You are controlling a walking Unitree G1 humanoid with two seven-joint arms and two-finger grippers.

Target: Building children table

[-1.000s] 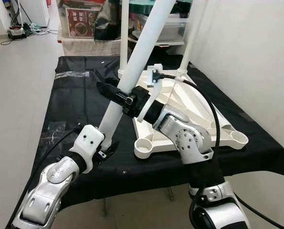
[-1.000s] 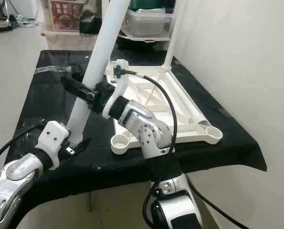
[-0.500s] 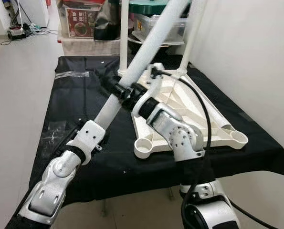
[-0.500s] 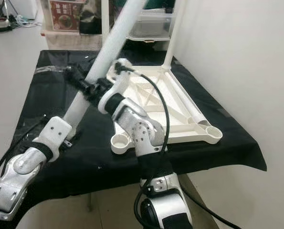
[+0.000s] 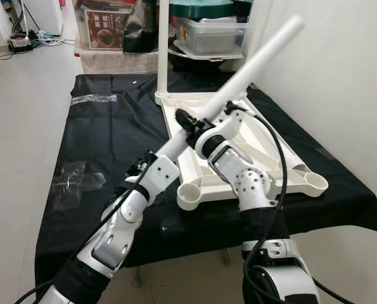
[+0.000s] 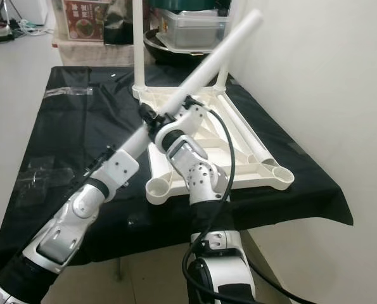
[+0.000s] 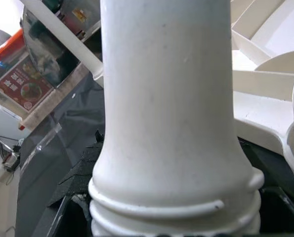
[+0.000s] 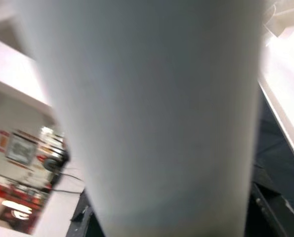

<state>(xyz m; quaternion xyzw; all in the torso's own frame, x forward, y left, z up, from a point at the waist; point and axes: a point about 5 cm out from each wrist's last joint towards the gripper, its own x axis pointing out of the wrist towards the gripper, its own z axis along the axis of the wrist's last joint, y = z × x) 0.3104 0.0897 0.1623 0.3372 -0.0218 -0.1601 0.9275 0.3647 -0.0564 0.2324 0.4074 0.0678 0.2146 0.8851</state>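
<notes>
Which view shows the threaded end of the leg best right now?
The left wrist view: the leg runs down to its ridged end, sharp and close. The right wrist view gives a blurred stretch of bare tube. In both eye views the left gripper covers that end, while the rest slants up over the tabletop.

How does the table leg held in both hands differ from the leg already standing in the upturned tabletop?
The held leg slants steeply across the view; the fitted leg stands upright. The held leg is gripped low by the left hand and mid-shaft by the right hand, while the fitted leg is untouched. The held leg's lower end is free of any socket; the fitted leg sits in a far corner of the tabletop. Both are plain white round tubes.
</notes>
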